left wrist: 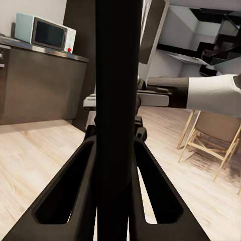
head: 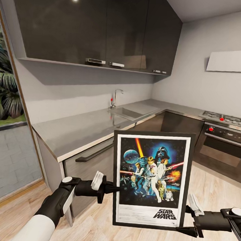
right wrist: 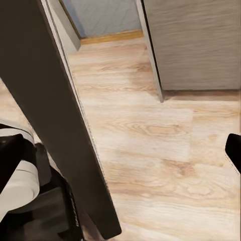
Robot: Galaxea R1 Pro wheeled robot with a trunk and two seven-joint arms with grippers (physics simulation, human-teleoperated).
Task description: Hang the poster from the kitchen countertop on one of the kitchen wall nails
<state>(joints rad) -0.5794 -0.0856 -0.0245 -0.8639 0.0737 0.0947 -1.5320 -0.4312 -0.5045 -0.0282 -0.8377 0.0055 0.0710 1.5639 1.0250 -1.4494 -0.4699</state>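
Observation:
The Star Wars poster (head: 150,177) hangs upright in the air in front of me, above the wooden floor and clear of the grey kitchen countertop (head: 80,128). My left gripper (head: 109,188) is shut on its left edge. In the left wrist view that edge (left wrist: 116,100) runs as a black bar between the two fingers (left wrist: 65,201). My right gripper (head: 186,229) sits at the poster's lower right corner. In the right wrist view the frame (right wrist: 55,115) slants past, and one fingertip (right wrist: 234,150) stands well apart from it. A small red dot (head: 111,99) marks the wall beside the tap.
The counter carries a steel sink (head: 130,112) with a tap (head: 115,96), under dark upper cabinets (head: 99,24). An oven (head: 223,143) with a hob stands at the right. A glass door (head: 7,126) is on the left. A microwave (left wrist: 45,32) and folding chair (left wrist: 211,135) lie behind.

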